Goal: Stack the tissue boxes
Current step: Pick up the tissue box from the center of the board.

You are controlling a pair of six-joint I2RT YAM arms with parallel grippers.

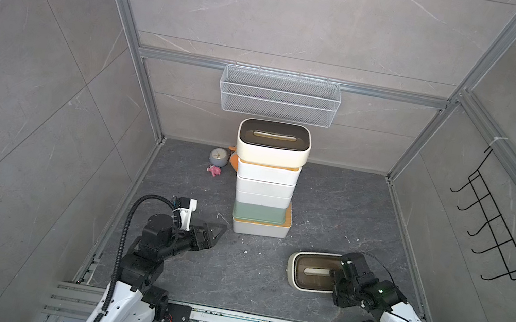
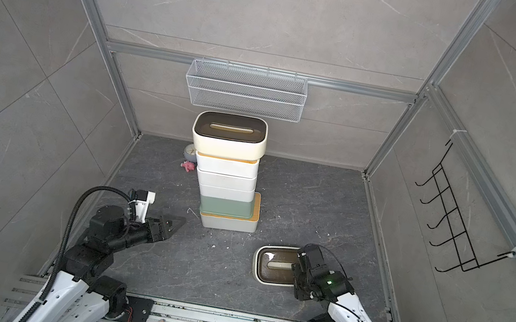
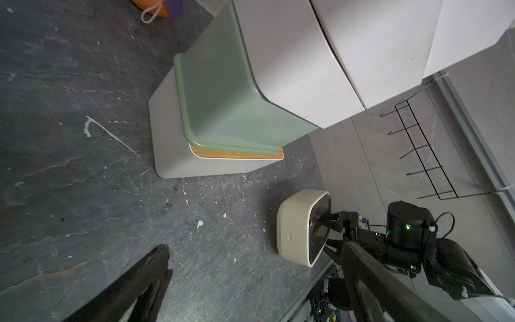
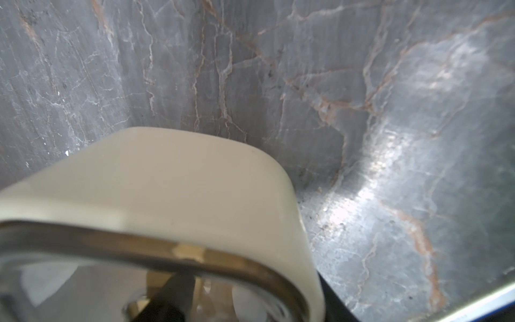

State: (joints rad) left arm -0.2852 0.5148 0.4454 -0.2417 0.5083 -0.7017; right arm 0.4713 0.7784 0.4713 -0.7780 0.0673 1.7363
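Rounded cream, dark-brown-lidded tissue box (image 1: 305,271) near worktop's (image 1: 246,281) front-right corner; right gripper (image 1: 335,274) astride its end wall, grip unclear; left gripper (image 1: 214,234) spread, empty. Risk: end pinch tilting box, toppling offset 6-box stack (image 1: 264,188).

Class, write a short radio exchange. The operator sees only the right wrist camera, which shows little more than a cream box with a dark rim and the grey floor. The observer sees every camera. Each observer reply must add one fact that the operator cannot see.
Operator: I see only this cream box. Where is the stack?
Observer: The stack stands farther back, near the middle of the worktop, apart from your cream box.
Operator: What tops it?
Observer: A matching box, cream with a dark slotted lid.
Operator: Thanks, that is where mine should go.
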